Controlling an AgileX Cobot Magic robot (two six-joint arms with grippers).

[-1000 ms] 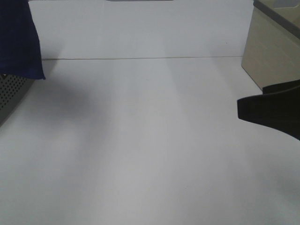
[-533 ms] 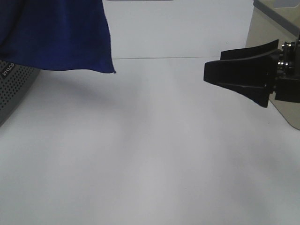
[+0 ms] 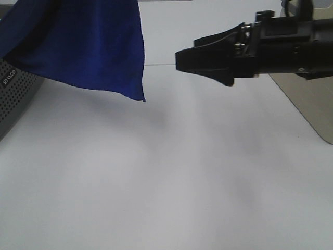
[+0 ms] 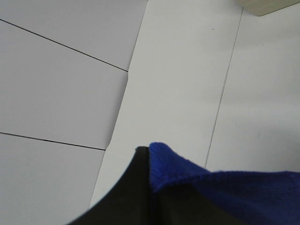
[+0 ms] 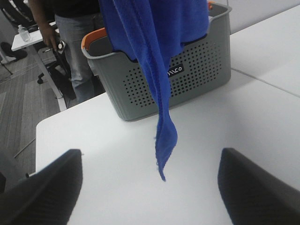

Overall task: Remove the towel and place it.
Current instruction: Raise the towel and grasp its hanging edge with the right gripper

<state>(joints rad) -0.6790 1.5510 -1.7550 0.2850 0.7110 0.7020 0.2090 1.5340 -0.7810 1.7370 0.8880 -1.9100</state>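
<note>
The royal-blue towel (image 3: 88, 44) hangs in the air at the upper left, its lowest corner free above the white table (image 3: 171, 172). In the left wrist view my left gripper (image 4: 149, 161) is shut on a folded edge of the towel (image 4: 197, 180); this gripper is out of frame in the exterior view. My right gripper (image 3: 179, 58) reaches in from the right at the towel's height, a short gap from its edge. In the right wrist view the right gripper (image 5: 150, 152) is open and empty, with the towel (image 5: 157, 56) hanging straight ahead, part of it still over the grey basket (image 5: 197, 77).
The perforated grey basket (image 3: 13, 99) stands at the table's left edge and has orange handles (image 5: 91, 37). A beige box (image 3: 307, 104) stands at the right. A person (image 5: 70, 42) stands beyond the table behind the basket.
The towel has swung rightward and further into view, its corner now lower. My right gripper has moved up and left across the table toward the towel.
</note>
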